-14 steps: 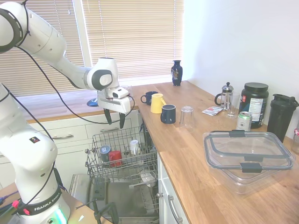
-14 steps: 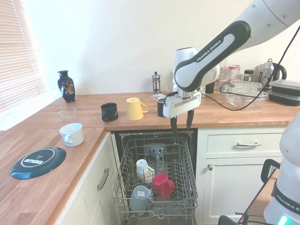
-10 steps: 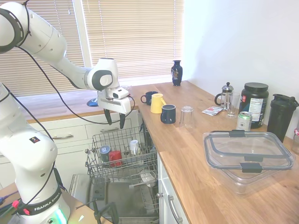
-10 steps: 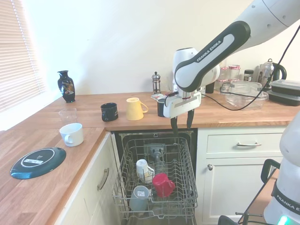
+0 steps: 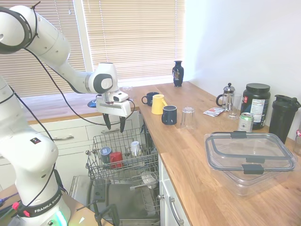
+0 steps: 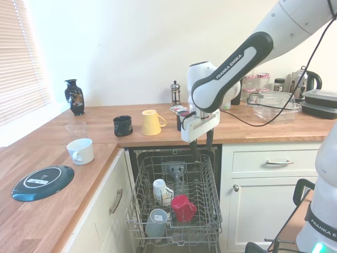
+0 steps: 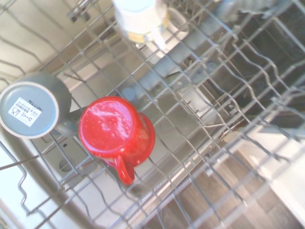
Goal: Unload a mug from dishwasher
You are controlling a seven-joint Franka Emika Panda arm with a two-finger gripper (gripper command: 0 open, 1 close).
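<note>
Gripper (image 5: 113, 125) hangs spread and empty above the pulled-out rack of the dishwasher (image 5: 123, 162), fingers pointing down, well clear of the red mug (image 6: 182, 207). The mug sits tipped, bottom-up, in the front part of the wire rack, just beside a grey mug (image 7: 29, 105) and near a white cup (image 6: 160, 190); its handle shows in the wrist view. On the tabletop (image 5: 188, 155): yellow mug (image 5: 158, 103), navy mugs (image 5: 169, 114), clear lidded container (image 5: 249, 157).
</note>
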